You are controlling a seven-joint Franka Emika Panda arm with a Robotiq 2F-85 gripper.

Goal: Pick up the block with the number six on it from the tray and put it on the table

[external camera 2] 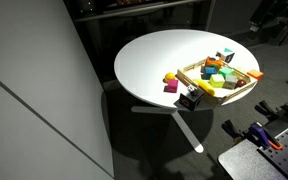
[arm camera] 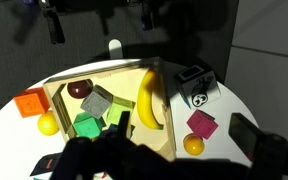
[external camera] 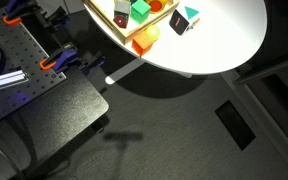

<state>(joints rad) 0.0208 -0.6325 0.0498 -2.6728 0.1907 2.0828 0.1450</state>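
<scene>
The red-orange block (arm camera: 29, 102) sits at the left end of the tan wooden tray (arm camera: 54, 100). It is just outside the wall. It also shows at the tray's right corner in an exterior view (external camera 2: 254, 74). The tray (external camera 2: 246, 86) stands on the round white table (external camera 2: 149, 60), which also shows in the wrist view (arm camera: 234, 105). My gripper (arm camera: 181, 135) hangs high above the table. Its dark fingers are apart with nothing between them. It is far from the block.
The tray holds a banana (arm camera: 149, 98), a green cube (arm camera: 86, 125), a grey block (arm camera: 97, 102) and a dark round piece (arm camera: 79, 89). On the table beside it lie a black-and-white cube (arm camera: 194, 85), a magenta cube (arm camera: 201, 125) and yellow balls (arm camera: 193, 144) (arm camera: 48, 124).
</scene>
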